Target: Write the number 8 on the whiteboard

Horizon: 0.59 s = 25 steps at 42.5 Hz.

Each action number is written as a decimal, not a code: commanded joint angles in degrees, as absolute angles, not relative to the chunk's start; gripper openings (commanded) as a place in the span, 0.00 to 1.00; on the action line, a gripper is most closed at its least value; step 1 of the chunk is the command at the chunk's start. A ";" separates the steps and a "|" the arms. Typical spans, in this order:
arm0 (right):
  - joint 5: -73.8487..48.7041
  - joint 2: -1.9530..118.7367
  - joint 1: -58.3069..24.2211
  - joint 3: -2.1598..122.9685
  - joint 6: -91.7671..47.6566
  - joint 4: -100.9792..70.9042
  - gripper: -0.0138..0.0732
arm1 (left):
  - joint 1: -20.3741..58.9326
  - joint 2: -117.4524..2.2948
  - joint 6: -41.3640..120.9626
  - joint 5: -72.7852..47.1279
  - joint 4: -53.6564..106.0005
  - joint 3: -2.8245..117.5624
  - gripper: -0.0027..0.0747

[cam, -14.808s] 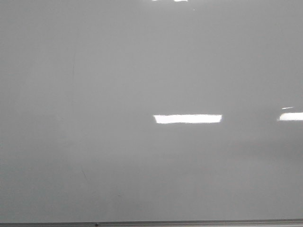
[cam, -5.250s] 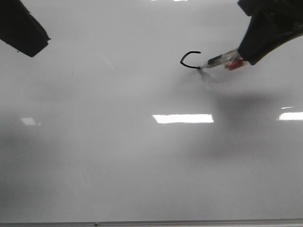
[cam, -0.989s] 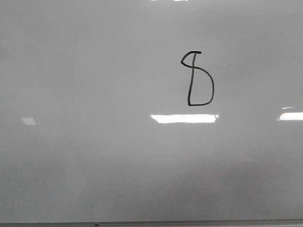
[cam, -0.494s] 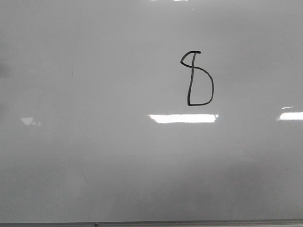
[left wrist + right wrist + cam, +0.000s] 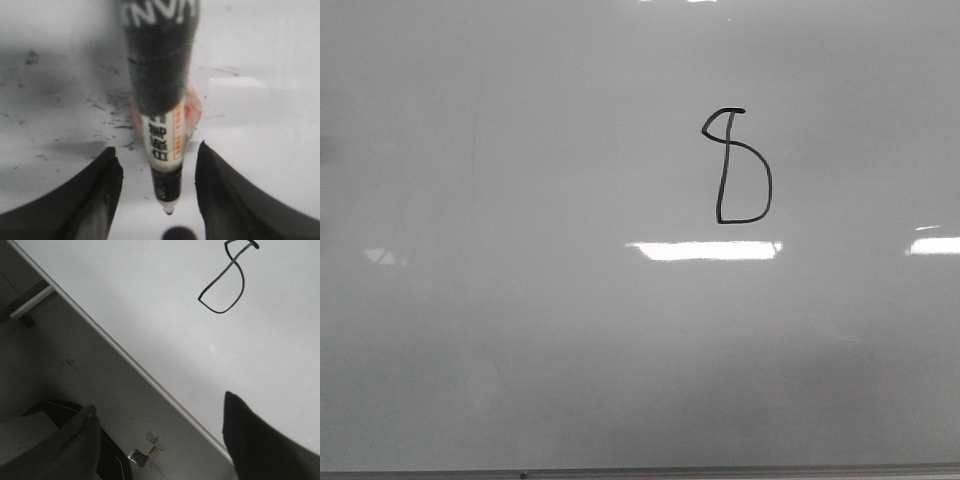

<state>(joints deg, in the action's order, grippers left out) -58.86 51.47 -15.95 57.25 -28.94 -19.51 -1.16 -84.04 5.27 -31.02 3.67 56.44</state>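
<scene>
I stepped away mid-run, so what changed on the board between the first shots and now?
The whiteboard was blank at first; five seconds ago only a hook-shaped stroke was there, with a marker at its end and both arms in the front view. Now the number 8 is finished and both arms are out of that view. In the last second the figure has not changed.

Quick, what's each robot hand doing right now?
Left end effector: open, a marker between its fingers, not gripped.
Right end effector: open, holding nothing.
</scene>
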 commanded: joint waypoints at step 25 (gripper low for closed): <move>-58.77 39.02 -15.62 56.78 0.43 1.37 0.78 | 12.22 -53.68 8.74 -41.21 3.73 57.47 0.48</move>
<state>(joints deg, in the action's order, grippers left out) -61.57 40.30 -15.91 56.50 0.00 0.43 8.65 -57.65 8.69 -43.49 3.05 57.11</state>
